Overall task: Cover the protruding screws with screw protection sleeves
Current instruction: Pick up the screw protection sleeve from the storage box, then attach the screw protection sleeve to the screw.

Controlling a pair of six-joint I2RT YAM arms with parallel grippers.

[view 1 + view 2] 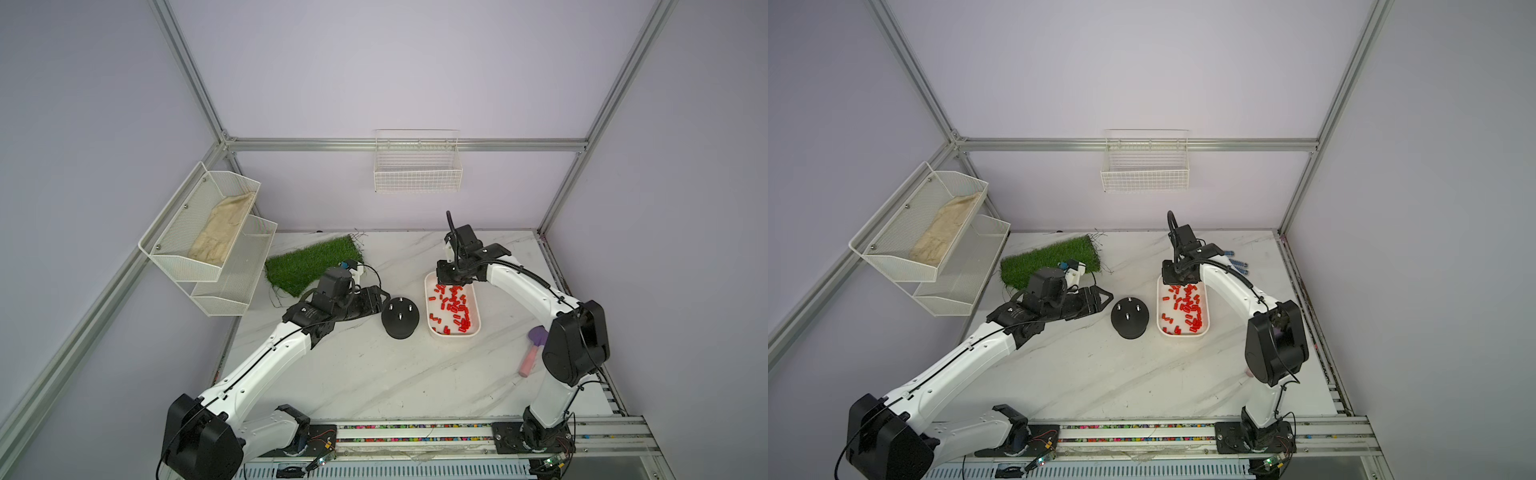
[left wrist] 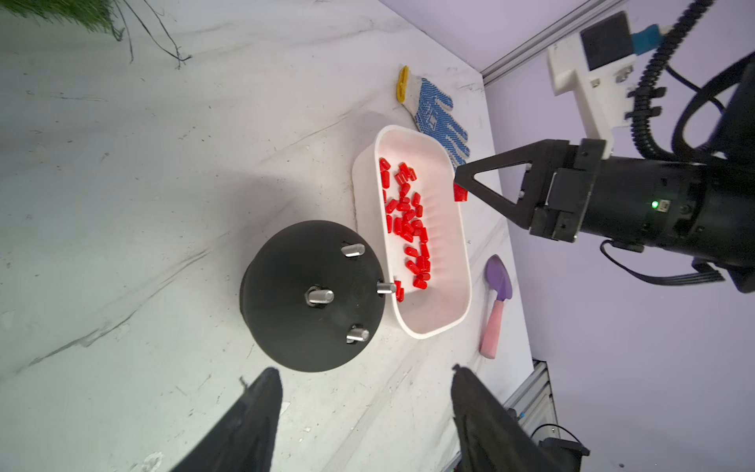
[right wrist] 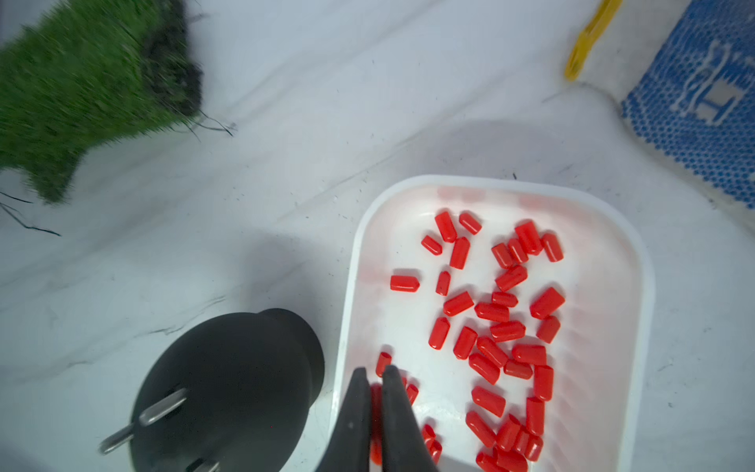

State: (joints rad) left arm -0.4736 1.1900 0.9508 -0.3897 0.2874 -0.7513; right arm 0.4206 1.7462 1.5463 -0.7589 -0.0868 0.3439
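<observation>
A white marble-patterned table (image 1: pixel 374 374) is seen in both top views, and all things of the task are laid on it. At its far left part a green grass mat (image 1: pixel 311 264) is placed. Towards the right a white oblong tray (image 1: pixel 479 316) is set. Just beside its left long side, not touching it, a black dome-shaped base (image 1: pixel 400 322) is stood. Behind the tray a white glove with blue dots (image 2: pixel 441 118) is laid flat. To the right of the tray a small shovel (image 2: pixel 498 302) with purple blade and pink handle is laid.

The left gripper (image 2: pixel 365 370) is held just beside the base, on its left side, and is pointed towards it. Its fingers are spread wide and nothing is found between them. The right gripper (image 3: pixel 375 374) is held over the far end of the tray and is pointed down.

Four protruding screws (image 2: pixel 320 295) are stood upright on the top of the base, one in the middle and three around it, and all are seen as bare metal. The screw protection sleeves (image 3: pixel 490 312), many and bright red, are scattered inside the tray. A single sleeve (image 2: pixel 460 192) is pinched between the tips of the right gripper and is lifted off the tray floor, as is shown in the left wrist view.
</observation>
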